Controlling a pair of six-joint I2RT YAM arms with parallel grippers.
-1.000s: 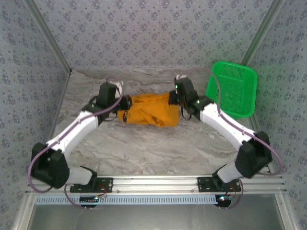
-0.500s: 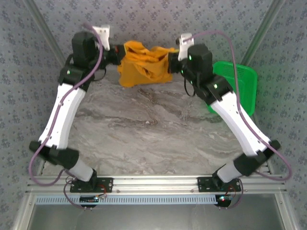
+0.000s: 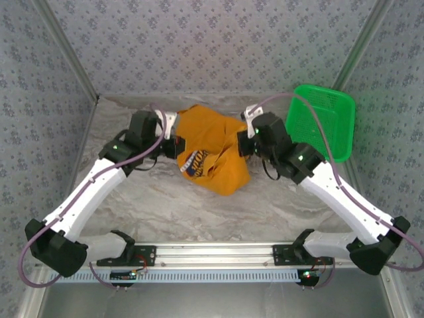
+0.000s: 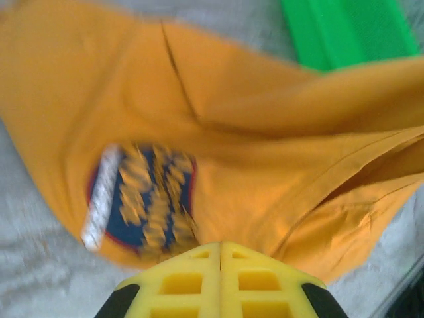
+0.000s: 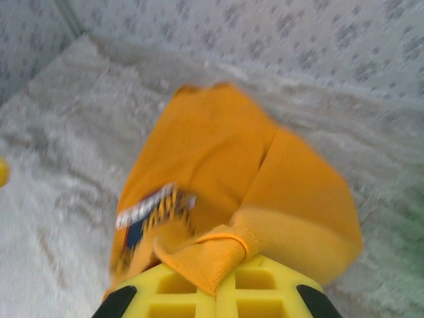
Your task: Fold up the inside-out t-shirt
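Observation:
The inside-out t-shirt [image 3: 222, 149] is orange-yellow, bunched and hanging from my right gripper over the back half of the table, with a blue printed patch [image 3: 194, 163] facing up. My left gripper [image 3: 174, 147] is shut near the shirt's left edge. In the left wrist view its yellow fingertips [image 4: 220, 246] meet in front of the cloth [image 4: 265, 152], beside the blurred print [image 4: 142, 199]. My right gripper [image 3: 242, 142] is shut on the shirt's right edge. In the right wrist view a ribbed hem [image 5: 212, 255] is pinched between the jaws, and the shirt [image 5: 218, 146] drapes away below.
A green mesh basket [image 3: 322, 122] leans at the back right, close behind the right arm; its wall [image 4: 344, 30] shows beyond the shirt in the left wrist view. Patterned walls enclose the marble table [image 3: 199, 212] on three sides.
From the table both arms swung the shirt high toward the back wall, then brought it down and forward. It now hangs lower and wider from the right one, print showing.

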